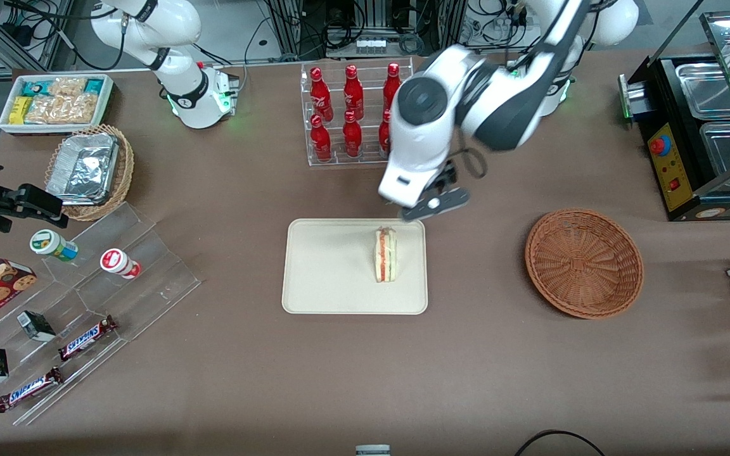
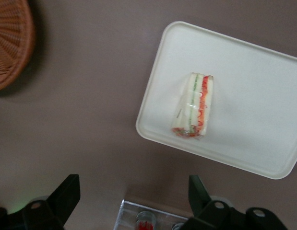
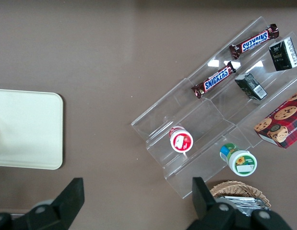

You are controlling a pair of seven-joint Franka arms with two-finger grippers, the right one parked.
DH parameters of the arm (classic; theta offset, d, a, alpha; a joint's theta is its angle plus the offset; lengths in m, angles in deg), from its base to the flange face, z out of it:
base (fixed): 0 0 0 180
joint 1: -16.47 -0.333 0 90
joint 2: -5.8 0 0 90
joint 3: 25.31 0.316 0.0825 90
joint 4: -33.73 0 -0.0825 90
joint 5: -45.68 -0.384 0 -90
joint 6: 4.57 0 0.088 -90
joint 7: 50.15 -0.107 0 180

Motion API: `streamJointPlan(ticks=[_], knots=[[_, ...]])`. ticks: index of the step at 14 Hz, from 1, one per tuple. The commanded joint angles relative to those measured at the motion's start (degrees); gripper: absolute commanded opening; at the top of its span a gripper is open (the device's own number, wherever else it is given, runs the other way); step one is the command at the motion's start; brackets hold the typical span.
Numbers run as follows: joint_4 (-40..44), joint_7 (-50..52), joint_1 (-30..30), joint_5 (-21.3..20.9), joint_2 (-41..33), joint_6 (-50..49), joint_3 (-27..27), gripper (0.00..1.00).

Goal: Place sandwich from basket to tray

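The left arm's gripper (image 2: 131, 201) hangs open and empty above the table, over the strip between the tray's edge and the bottle rack; its 2 fingers (image 2: 66, 194) are spread wide with nothing between them. The sandwich (image 1: 386, 255) lies on the tray (image 1: 327, 272), close to the short edge that faces the basket (image 1: 583, 263) and nearer the farther long edge, well clear of the gripper. The basket holds nothing, so the placing is done.

The risks from here, as I judge them, are few. The sandwich rests on a narrow side with its filling showing, so a low sweep by the fingers could tip it or push it over the low rim beside it. The rack of red bottles (image 1: 352, 114) stands just under the wrist, and a careless swing could clip a bottle top.
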State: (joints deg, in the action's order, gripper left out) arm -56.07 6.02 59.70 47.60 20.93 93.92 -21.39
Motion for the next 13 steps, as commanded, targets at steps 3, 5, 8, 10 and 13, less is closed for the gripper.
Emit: streamJointPlan(ticks=[3,5,8,10,13], knots=[[-1.8,-0.3,-4.7,-1.0,-8.5,-7.1,-0.1,1.0],[-1.7,-5.2,-8.3,-1.2,-12.0,-10.6,-0.1,1.0],[-1.7,-13.0,-14.6,-1.2,-17.0,-15.5,-0.1,1.0],[-1.7,-20.0,-19.2,-1.2,-18.9,-18.0,0.0,1.0],[-2.4,-30.0,-25.8,-1.2,-21.2,-20.1,0.0,1.0]])
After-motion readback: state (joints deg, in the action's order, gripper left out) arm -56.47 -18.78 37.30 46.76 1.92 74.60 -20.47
